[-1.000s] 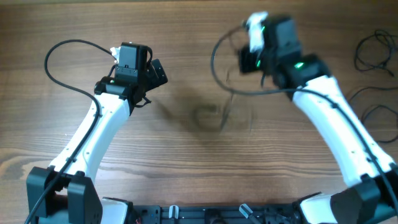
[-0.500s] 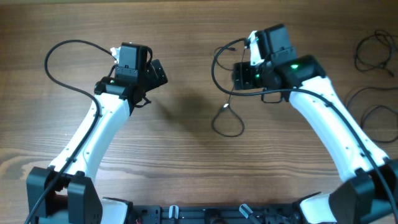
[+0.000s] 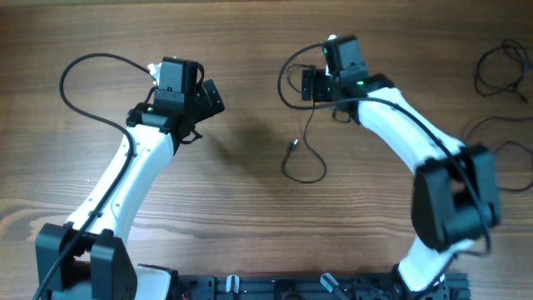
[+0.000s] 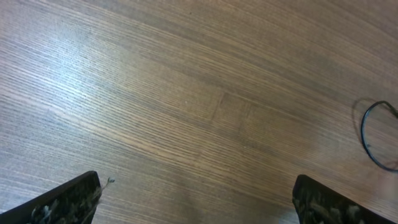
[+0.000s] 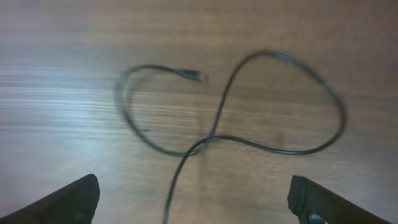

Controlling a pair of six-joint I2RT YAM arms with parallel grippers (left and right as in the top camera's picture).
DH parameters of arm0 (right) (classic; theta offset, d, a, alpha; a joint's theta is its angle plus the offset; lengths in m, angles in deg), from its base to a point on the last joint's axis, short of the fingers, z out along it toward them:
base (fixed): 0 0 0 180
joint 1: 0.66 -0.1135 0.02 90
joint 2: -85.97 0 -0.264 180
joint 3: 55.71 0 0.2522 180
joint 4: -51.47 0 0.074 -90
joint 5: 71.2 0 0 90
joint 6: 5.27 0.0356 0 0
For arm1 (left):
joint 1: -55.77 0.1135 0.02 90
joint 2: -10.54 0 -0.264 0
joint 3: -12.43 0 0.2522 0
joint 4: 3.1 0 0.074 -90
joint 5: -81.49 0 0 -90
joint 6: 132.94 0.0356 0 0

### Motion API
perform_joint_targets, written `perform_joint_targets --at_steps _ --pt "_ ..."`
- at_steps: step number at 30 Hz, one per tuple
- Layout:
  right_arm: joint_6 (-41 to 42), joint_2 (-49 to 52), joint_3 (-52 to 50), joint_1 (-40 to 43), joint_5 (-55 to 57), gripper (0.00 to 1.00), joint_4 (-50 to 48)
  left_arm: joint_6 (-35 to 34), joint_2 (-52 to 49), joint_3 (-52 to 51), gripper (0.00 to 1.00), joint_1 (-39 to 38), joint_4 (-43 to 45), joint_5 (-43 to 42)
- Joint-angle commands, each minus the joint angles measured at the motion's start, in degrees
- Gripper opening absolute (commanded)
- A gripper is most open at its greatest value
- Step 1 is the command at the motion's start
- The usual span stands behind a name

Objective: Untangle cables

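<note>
One thin black cable (image 3: pixel 321 171) lies loose on the wood between the arms. It forms a small loop with a silver-tipped plug (image 3: pixel 293 146). In the right wrist view this cable (image 5: pixel 205 144) crosses itself into two loops, its plug (image 5: pixel 196 76) pointing right. My right gripper (image 3: pixel 306 83) hangs above it, open and holding nothing, its fingers (image 5: pixel 68 199) spread wide. More cables (image 3: pixel 500 65) lie loosely at the far right edge. My left gripper (image 3: pixel 208 96) is open over bare wood, well left of the cable. The left wrist view catches only an arc of cable (image 4: pixel 364 134) at its right edge.
Another loose black loop (image 3: pixel 497 143) sits at the right edge, below the bunch. The right arm's own thick black cable (image 3: pixel 281 79) arcs beside its gripper. The left arm's thick cable (image 3: pixel 71 83) loops out to the left.
My right gripper has gone from shut to open and let the cable drop onto the table. The right arm moved down toward the table. The left arm has not moved.
</note>
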Motion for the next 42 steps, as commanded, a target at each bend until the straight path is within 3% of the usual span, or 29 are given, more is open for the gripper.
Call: perform_joint_targets --at_steps 1,6,9,12,16,19,22,23,26,27,28,32,36,42 --pt "2.05 6.01 -0.07 0.46 1.99 0.99 -2.99 0.04 0.09 0.11 1.0 0.44 0.09 0.94" --pt "8.31 9.44 -0.07 0.46 -2.54 0.98 -4.22 0.04 0.09 0.11 1.0 0.44 0.09 0.94" --pt "13.03 10.62 -0.07 0.33 -0.83 0.85 -5.66 0.04 0.09 0.11 1.0 0.44 0.09 0.94" --pt "17.99 12.59 -0.07 0.28 4.02 0.81 -7.45 0.04 0.09 0.11 1.0 0.44 0.09 0.94" --pt "24.57 15.19 -0.07 0.17 6.75 0.58 -6.12 0.04 0.09 0.11 1.0 0.44 0.09 0.94" --pt "24.2 16.59 -0.07 -1.07 10.21 0.56 -6.4 0.04 0.09 0.11 1.0 0.44 0.09 0.94" --pt "17.99 17.84 -0.07 -3.02 16.65 0.5 -7.37 0.04 0.09 0.11 1.0 0.44 0.09 0.94" --pt "14.8 18.62 -0.07 -3.76 18.71 0.39 -7.32 0.04 0.09 0.11 1.0 0.44 0.09 0.94" --pt "12.55 19.69 -0.07 -4.33 18.84 0.23 -4.52 0.04 0.09 0.11 1.0 0.44 0.09 0.94" --pt "12.52 19.89 -0.07 -4.31 16.57 0.08 -2.82 0.04 0.09 0.11 1.0 0.44 0.09 0.94" --pt "12.5 19.87 -0.07 -4.15 14.99 0.04 -2.16 0.04 0.09 0.11 1.0 0.44 0.09 0.94" --pt "10.82 15.47 1.99 -2.19 8.92 0.04 3.82 0.04 0.09 0.11 1.0 0.44 0.09 0.94" --pt "0.2 6.05 3.78 1.25 7.1 0.04 5.25 0.04 0.09 0.11 1.0 0.44 0.09 0.94" --pt "-17.51 -10.95 4.57 12.2 7.1 0.04 -4.46 0.04 0.09 0.11 1.0 0.44 0.09 0.94"
